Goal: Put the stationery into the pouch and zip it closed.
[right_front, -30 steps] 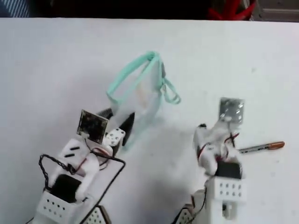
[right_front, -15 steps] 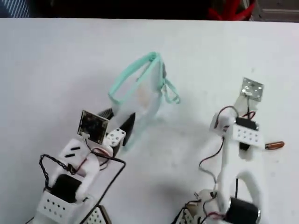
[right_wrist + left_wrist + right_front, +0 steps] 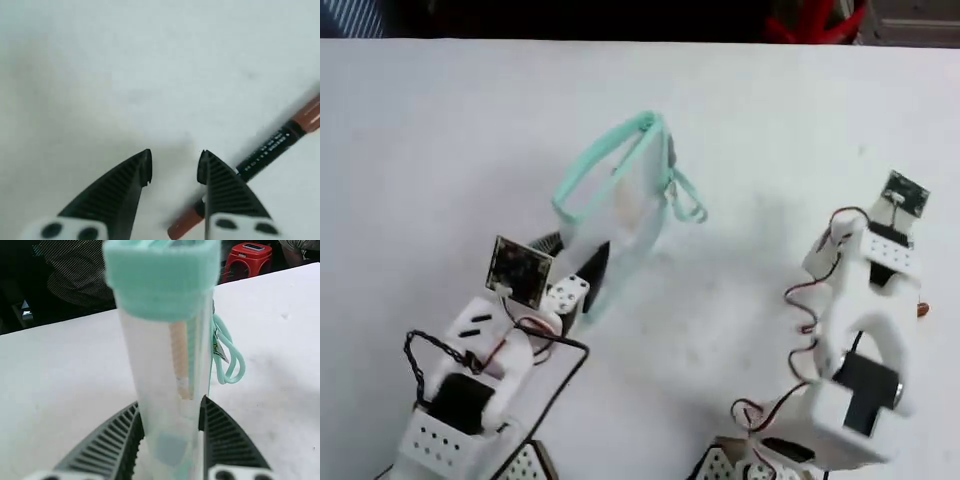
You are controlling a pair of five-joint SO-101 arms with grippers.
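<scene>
Pouch of soft clear plastic with mint-green trim (image 3: 615, 200) stands on the white tabletop (image 3: 440, 120). Left claw (image 3: 170, 407) grips its floppy end. Right claw (image 3: 174, 162) is open beside the stiff, light black-and-brown pen (image 3: 265, 150); take its middle, I think.

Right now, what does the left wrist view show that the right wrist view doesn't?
Left wrist view: the clear, mint-trimmed pouch standing upright, clamped in the left gripper, with a tan stick inside, its cord loop hanging beside it, and a red stool beyond the table.
Right wrist view: a black pen with brown ends lying flat, partly under one finger of the open right gripper, nothing between the jaws.
Both: the white table and dark ribbed fingers.
</scene>
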